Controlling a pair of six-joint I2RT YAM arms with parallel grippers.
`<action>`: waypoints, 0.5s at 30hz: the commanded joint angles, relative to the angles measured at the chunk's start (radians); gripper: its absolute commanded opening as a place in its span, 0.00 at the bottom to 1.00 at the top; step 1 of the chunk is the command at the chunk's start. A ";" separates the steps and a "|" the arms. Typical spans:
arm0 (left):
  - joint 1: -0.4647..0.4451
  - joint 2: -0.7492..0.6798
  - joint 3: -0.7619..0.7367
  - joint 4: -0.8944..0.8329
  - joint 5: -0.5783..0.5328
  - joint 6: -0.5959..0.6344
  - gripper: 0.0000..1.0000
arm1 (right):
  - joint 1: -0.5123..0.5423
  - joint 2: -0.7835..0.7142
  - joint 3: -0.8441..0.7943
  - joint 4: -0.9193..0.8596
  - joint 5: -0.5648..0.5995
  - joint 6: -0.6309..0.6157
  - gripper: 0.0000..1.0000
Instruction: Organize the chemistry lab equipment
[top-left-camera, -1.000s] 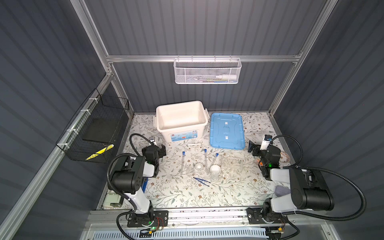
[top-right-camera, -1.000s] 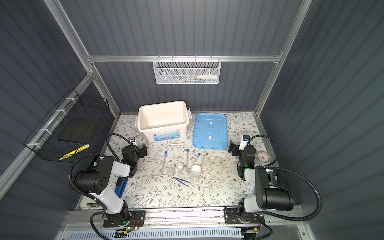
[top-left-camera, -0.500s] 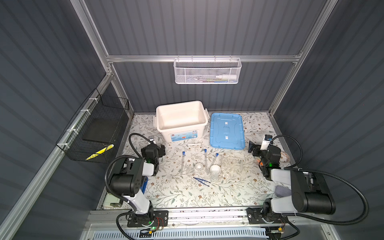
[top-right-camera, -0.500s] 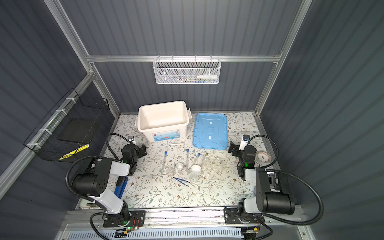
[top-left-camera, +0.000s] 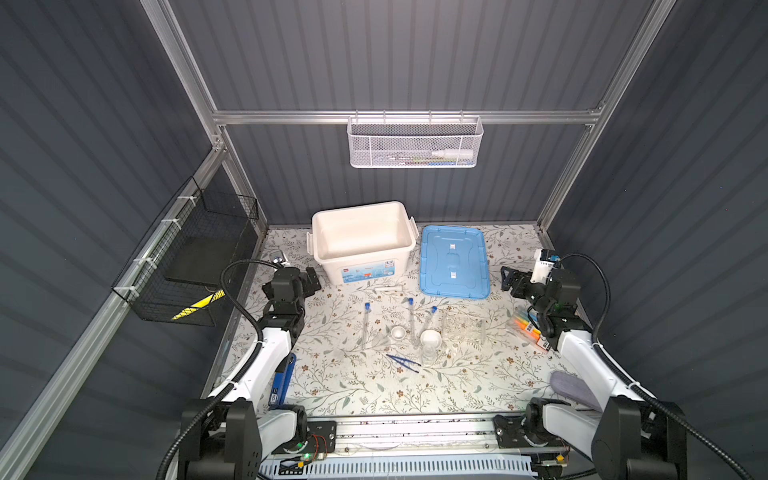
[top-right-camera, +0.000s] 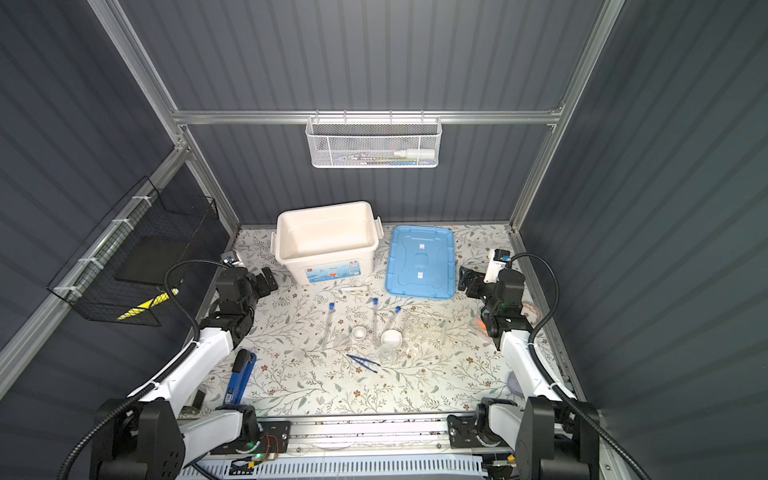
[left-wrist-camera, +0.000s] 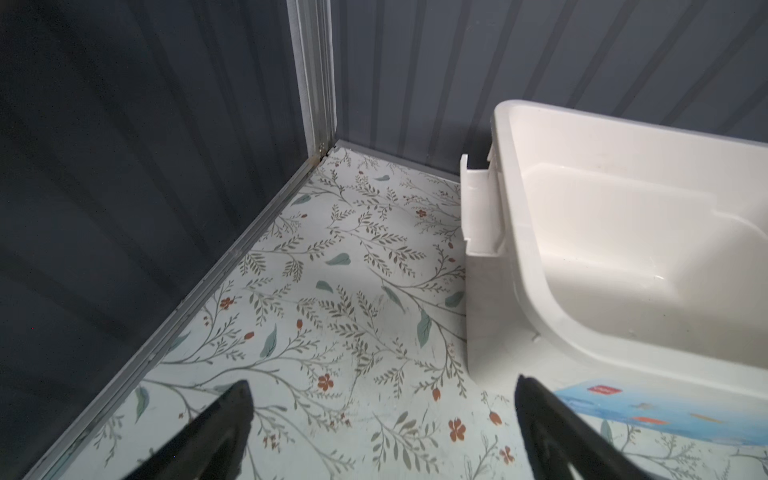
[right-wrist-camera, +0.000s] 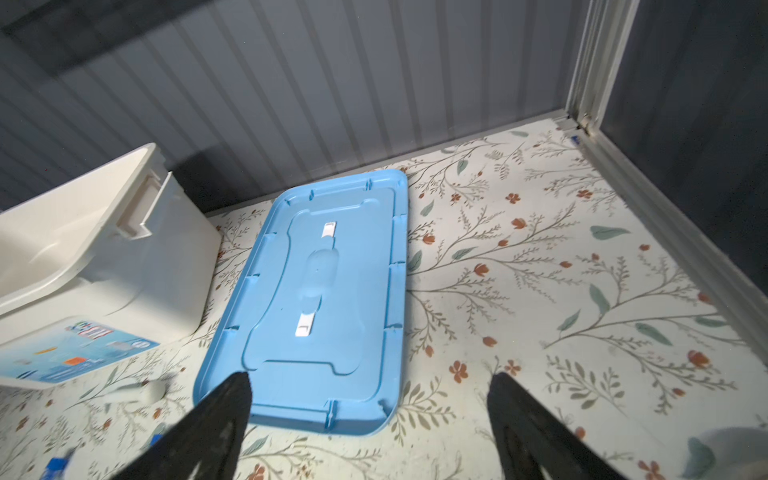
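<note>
Top views high, looking down on whole table (top-left-camera: 374, 386), wrist views low, facing rear, sharing bin (left-wrist-camera: 486, 307)

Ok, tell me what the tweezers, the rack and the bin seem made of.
Blue tweezers: probably plastic, uniform colour, matte.
Clear rack: likely acrylic, see-through, glinting edges.
White bin: moulded plastic, smooth slight sheen, rounded corners.

Robot test booth. It was enclosed by dark ribbed wall panels (top-left-camera: 395, 62) on an aluminium frame (top-left-camera: 407, 117); flower-patterned worktop (top-left-camera: 353, 386); left arm (top-left-camera: 266, 357) and right arm (top-left-camera: 582, 357) were mounted on a front rail (top-left-camera: 415, 428).
</note>
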 joint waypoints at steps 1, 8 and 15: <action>-0.044 -0.045 0.021 -0.236 0.007 -0.074 0.99 | 0.008 -0.041 0.027 -0.129 -0.093 0.044 0.90; -0.191 -0.061 0.021 -0.390 0.055 -0.177 0.99 | 0.072 -0.085 0.049 -0.265 -0.144 0.060 0.86; -0.279 0.040 0.050 -0.485 0.121 -0.204 0.91 | 0.152 -0.124 0.041 -0.342 -0.070 0.090 0.84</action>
